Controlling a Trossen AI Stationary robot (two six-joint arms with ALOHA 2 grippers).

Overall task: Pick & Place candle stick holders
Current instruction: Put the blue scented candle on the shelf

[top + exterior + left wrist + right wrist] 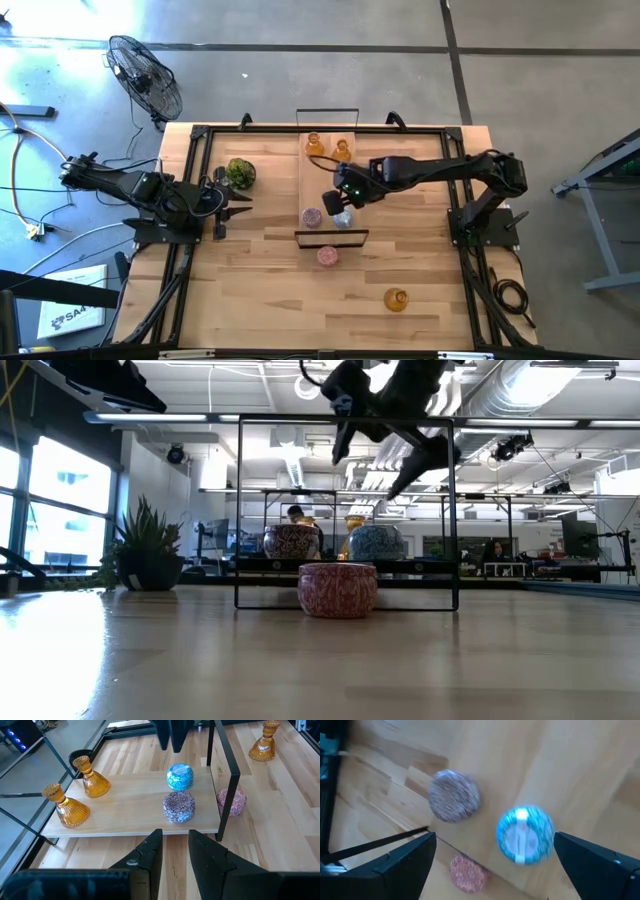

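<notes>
Two amber holders (315,145) (342,150) stand on the far end of a raised wooden board (330,180). At its near end stand a pink patterned holder (312,217) and a light-blue one (343,219). Another pink holder (327,256) and a third amber one (397,299) stand on the table top. My right gripper (495,840) hangs wide open above the light-blue holder (525,835), pointing steeply down and touching nothing. My left gripper (175,850) waits at the table's left side, its fingers a narrow gap apart with nothing between them.
A black metal frame (240,510) rims the table top. A potted plant (240,173) stands on the table by the left arm. A fan (145,75) stands on the floor beyond the far left corner. Bare table top lies toward the near edge.
</notes>
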